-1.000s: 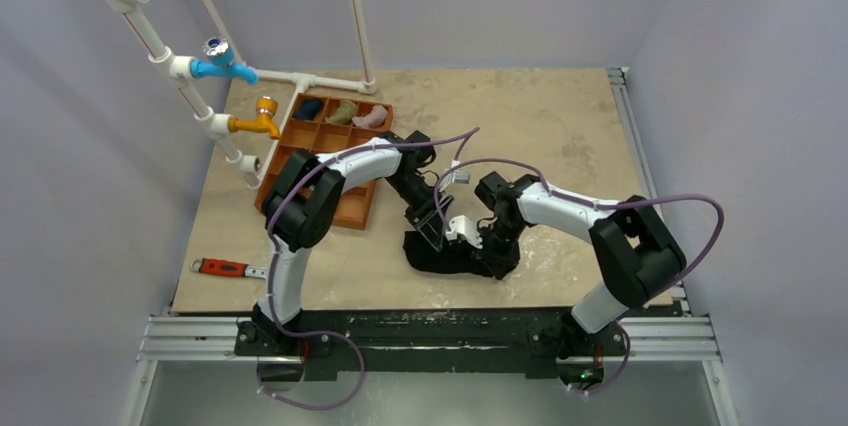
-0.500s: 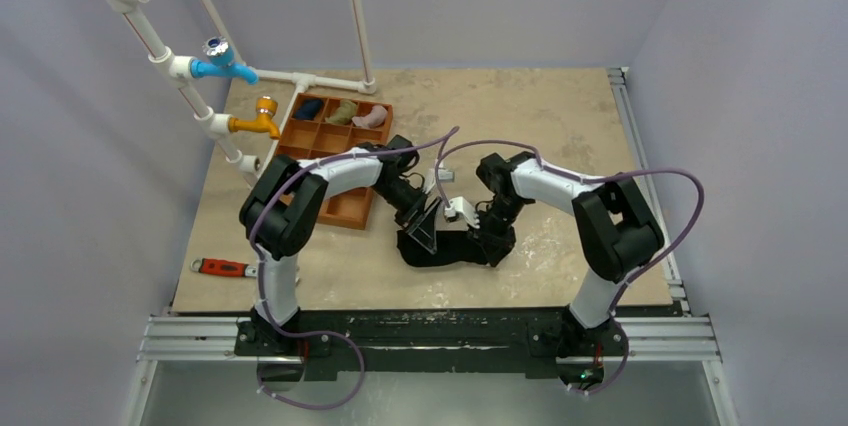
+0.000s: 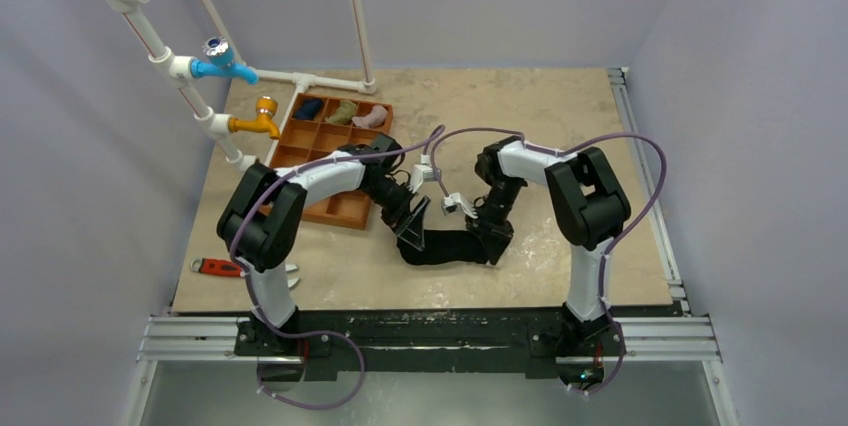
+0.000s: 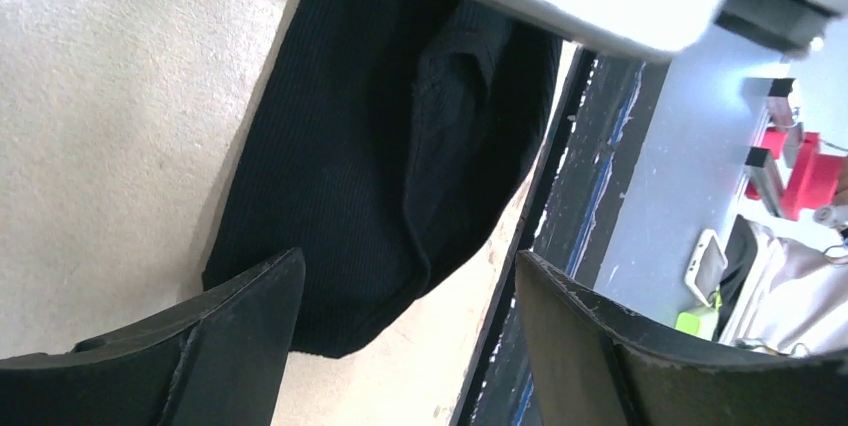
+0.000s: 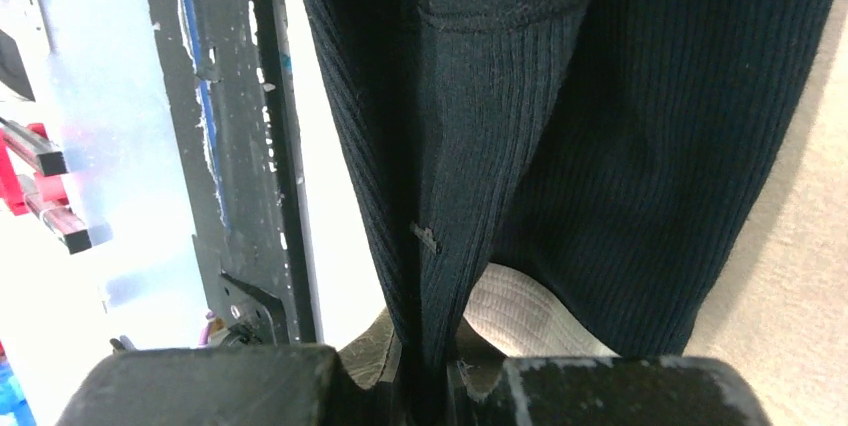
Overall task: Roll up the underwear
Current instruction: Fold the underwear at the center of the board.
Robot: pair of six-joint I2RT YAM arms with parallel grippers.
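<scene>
The underwear (image 5: pixel 640 126) is black with fine ribbing, the tray (image 3: pixel 318 136) orange-brown, the table (image 3: pixel 520 116) mottled beige.

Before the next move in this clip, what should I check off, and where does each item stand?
1. Right gripper clamped on the underwear: ok, a fold is pinched between its shut jaws.
2. Left gripper open: ok, jaws spread, nothing held.
3. Left fingers touching the fabric: cannot tell.
4. Underwear clear of the tray: ok, it lies apart from it on the table.
5. Roll formed: not ok, it lies as a long folded strip.
</scene>
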